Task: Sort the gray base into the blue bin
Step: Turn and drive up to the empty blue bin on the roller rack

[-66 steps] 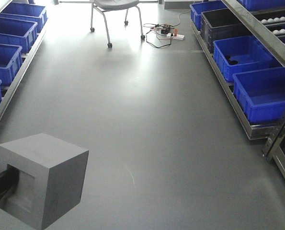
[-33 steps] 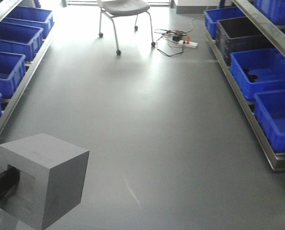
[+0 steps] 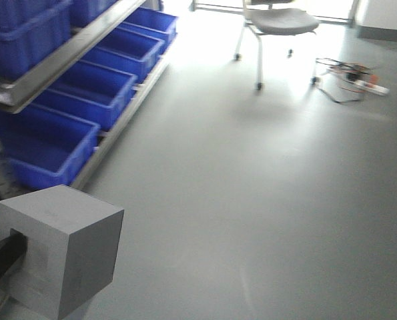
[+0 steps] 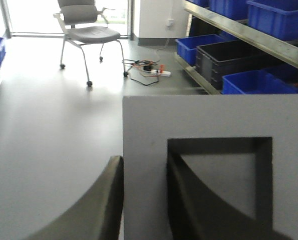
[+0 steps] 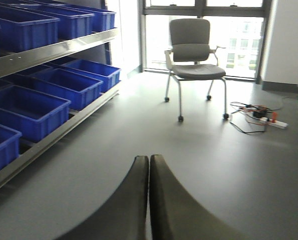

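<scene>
Left gripper [image 4: 143,167] pinches gray base [image 4: 209,120] wall (recess side).

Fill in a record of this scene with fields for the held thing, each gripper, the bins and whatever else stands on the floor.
Held thing: gray base, carried by the left arm, recess toward it
Left gripper: shut on the recess wall, one finger inside, one outside
Right gripper: shut, empty
Blue bins: on the rack at front-view left; base not yet in one
Floor: chair, power strip
</scene>
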Tool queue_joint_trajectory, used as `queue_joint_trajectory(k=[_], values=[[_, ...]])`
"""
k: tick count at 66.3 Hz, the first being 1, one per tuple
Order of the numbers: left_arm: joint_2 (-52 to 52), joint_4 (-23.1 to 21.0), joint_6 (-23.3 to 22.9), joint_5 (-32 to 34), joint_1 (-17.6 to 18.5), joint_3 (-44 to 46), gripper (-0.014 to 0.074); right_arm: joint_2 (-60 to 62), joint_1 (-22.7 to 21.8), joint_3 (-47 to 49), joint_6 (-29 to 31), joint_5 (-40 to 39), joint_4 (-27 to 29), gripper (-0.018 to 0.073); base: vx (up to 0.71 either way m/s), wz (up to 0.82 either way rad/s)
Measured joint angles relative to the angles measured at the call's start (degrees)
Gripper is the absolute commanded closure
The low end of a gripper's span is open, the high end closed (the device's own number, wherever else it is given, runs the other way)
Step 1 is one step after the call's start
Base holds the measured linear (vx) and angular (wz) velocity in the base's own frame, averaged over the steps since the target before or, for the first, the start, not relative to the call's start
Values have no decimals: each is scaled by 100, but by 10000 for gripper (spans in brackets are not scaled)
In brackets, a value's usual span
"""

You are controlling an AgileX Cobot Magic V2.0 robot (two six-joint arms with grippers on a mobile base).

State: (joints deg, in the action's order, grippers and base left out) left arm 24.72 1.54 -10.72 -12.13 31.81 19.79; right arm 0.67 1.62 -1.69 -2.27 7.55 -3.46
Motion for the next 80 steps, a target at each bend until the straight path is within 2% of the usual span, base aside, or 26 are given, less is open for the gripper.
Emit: queue_joint_trajectory(k=[80], values=[[0,0,0,-1,0,0,602,0,0,0,0,0,0,568,16,78]])
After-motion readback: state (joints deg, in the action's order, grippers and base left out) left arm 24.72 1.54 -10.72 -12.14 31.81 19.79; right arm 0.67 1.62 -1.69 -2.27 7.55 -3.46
